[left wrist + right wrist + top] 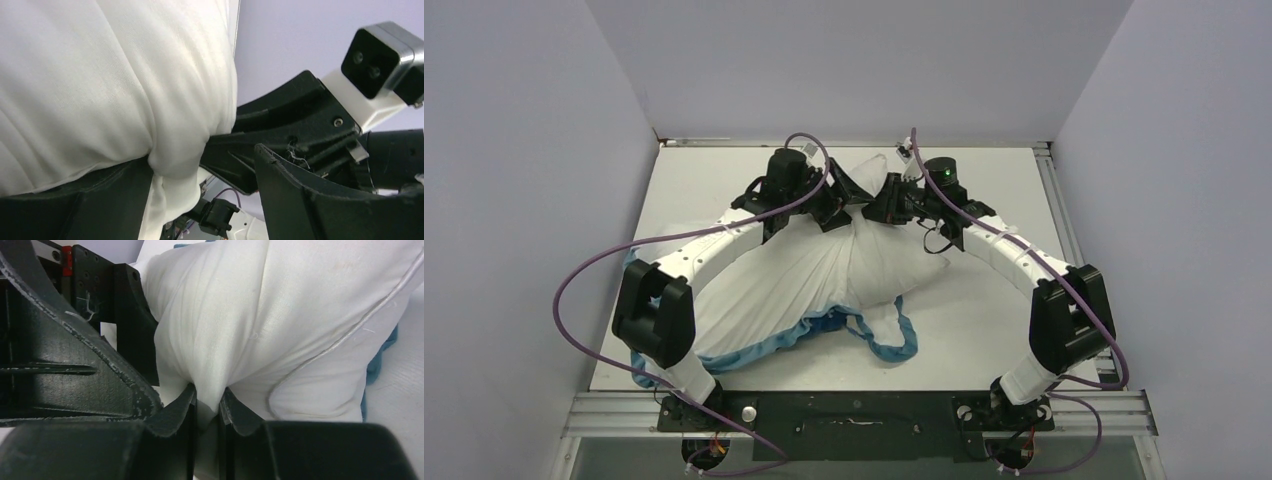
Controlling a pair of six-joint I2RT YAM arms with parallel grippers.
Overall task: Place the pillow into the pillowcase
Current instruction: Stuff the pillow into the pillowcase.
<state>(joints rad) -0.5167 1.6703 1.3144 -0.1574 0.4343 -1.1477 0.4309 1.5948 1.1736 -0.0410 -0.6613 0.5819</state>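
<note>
Top external view: pillow point(894, 265) lies mid-table, pillowcase point(764, 295) draped over its left side, blue edge trailing near. Right gripper point(207, 400) clamped on pillow's far end; left gripper point(187, 167) fingers apart around same fabric. Risk: lone pinch slips, pillow drops.

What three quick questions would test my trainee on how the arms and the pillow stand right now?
1. True or false: the left gripper is clamped shut on the pillow.
2. The ruffled edge of the pillowcase is: A red, B blue, C green.
3. Fill in: the ___ gripper pinches the pillow's fabric between its fingers.
Key: 1 false, its jaws stand open; 2 B; 3 right, the right gripper.
</note>
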